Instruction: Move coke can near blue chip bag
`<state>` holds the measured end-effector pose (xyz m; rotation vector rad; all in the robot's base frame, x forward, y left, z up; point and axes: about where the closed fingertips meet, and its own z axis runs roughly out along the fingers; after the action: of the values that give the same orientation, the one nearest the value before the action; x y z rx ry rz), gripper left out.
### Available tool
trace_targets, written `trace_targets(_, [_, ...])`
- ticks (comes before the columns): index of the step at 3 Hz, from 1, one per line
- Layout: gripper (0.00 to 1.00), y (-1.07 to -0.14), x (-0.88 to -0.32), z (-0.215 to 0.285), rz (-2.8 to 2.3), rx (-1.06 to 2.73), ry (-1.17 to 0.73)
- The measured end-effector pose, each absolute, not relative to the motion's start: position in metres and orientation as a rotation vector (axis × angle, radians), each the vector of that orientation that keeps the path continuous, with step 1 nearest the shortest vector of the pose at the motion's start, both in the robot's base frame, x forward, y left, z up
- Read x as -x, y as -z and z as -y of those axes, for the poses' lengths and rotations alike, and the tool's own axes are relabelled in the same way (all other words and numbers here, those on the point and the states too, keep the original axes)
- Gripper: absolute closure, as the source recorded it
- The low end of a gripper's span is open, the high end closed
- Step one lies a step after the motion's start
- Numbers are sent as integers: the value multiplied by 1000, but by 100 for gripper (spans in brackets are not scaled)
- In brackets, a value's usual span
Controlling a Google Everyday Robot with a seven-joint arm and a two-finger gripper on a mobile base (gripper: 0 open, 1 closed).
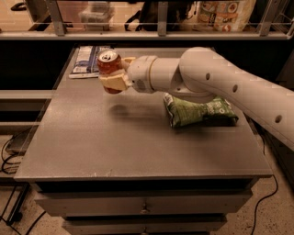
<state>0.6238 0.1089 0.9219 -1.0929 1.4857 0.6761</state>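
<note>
My gripper is shut on the coke can, a red can with a silver top. It holds the can upright above the grey table, left of centre, with the can's shadow on the table below. The blue chip bag lies flat at the table's far left corner, just behind and left of the can. The white arm reaches in from the right.
A green and white chip bag lies on the table right of centre, under the arm. A shelf rail with packages runs behind the table. Drawers sit under the table's front edge. Cables lie on the floor at left.
</note>
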Motion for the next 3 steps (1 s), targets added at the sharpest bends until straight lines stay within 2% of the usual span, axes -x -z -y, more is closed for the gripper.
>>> trace_targets(3, [100,-915,-690,-87,-1567,968,-559])
